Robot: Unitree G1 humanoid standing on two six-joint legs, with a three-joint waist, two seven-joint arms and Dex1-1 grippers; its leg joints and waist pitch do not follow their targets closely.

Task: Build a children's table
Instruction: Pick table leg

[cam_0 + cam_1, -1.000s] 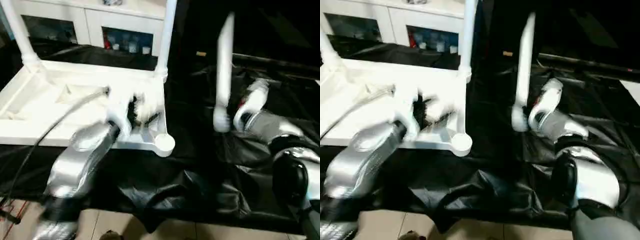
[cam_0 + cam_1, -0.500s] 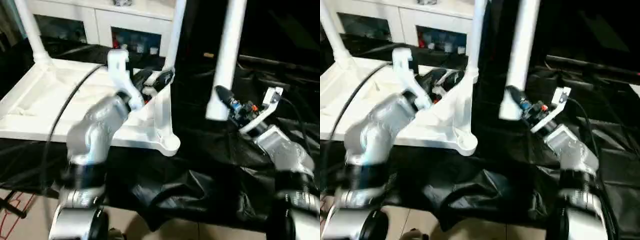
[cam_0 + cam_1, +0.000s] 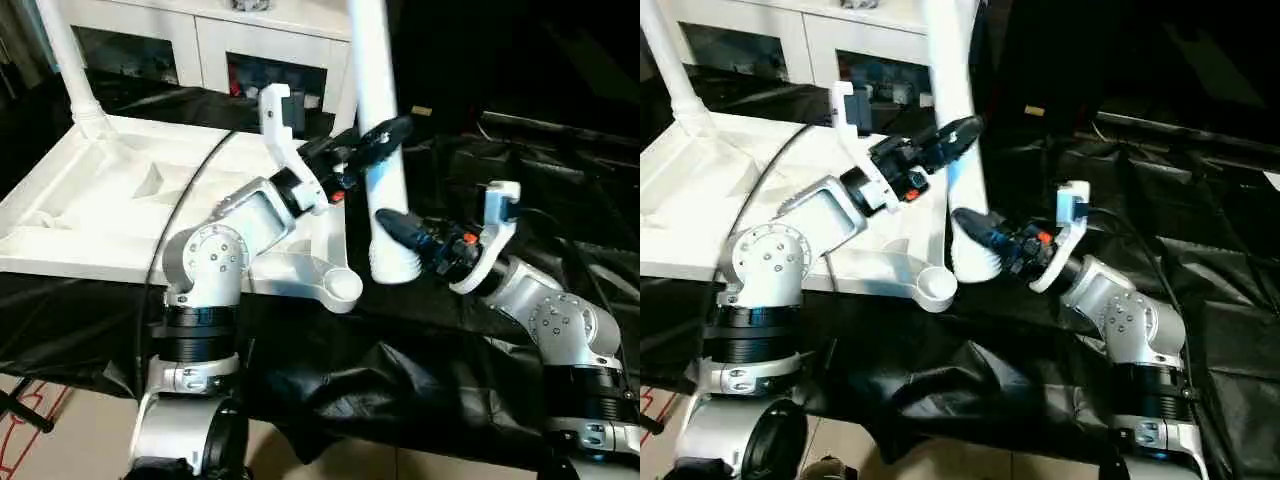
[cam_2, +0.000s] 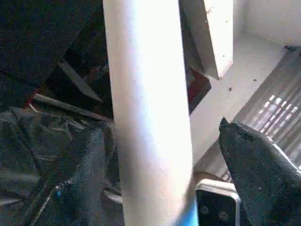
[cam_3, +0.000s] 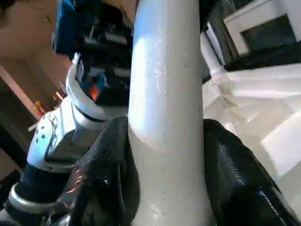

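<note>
The children's table top [image 3: 90, 215] lies upside down on the left, all white, ribbed side up. One leg [image 3: 68, 70] stands in its far left corner. The near right corner socket [image 3: 342, 288] is empty. Another white leg [image 3: 378, 110] stands nearly upright just right of that socket, its thick lower end a little above the black sheet. My right gripper [image 3: 400, 242] is shut on this lower end, a black finger [image 5: 233, 165] pressing each side. Higher up, my left gripper [image 3: 365, 148] is open astride the same leg, one finger [image 4: 263, 179] clearly off it.
A white cabinet with glass doors [image 3: 255, 55] stands behind the table top. A crumpled black sheet [image 3: 450, 380] covers the work surface and hangs over its front edge. A black cable [image 3: 180, 220] runs along my left arm. Pale floor [image 3: 60, 440] lies below.
My right gripper has carried the leg leftward, from over the black sheet to beside the near right corner socket. My left arm has risen and its open gripper now straddles the leg.
</note>
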